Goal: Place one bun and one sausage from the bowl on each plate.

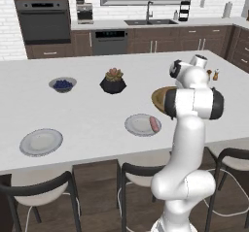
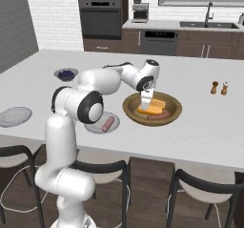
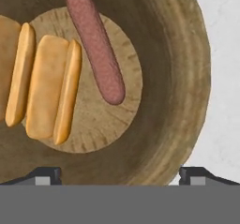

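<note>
The golden-brown bowl [image 2: 172, 102] [image 3: 185, 82] [image 1: 158, 96] sits right of centre on the counter. It holds two buns [image 3: 49, 94] [image 2: 155, 106] lying side by side and one sausage [image 3: 96, 47] [image 2: 159, 116] next to them. My gripper [image 2: 145, 106] [image 3: 121, 176] hangs just above the bowl, pointing down, open, with nothing between its fingertips [image 3: 44, 175]. The nearer plate [image 2: 93, 126] [image 1: 136, 124] carries one sausage [image 2: 108, 123] [image 1: 154, 124]. The other plate [image 2: 14, 116] [image 1: 41, 141] lies bare at the left.
A small grey bowl of blue berries [image 1: 62, 84] [image 2: 66, 73] and a black plant pot [image 1: 113, 82] stand farther back. Salt and pepper shakers [image 2: 219, 88] stand right of the bowl. Stools line the counter's near edge.
</note>
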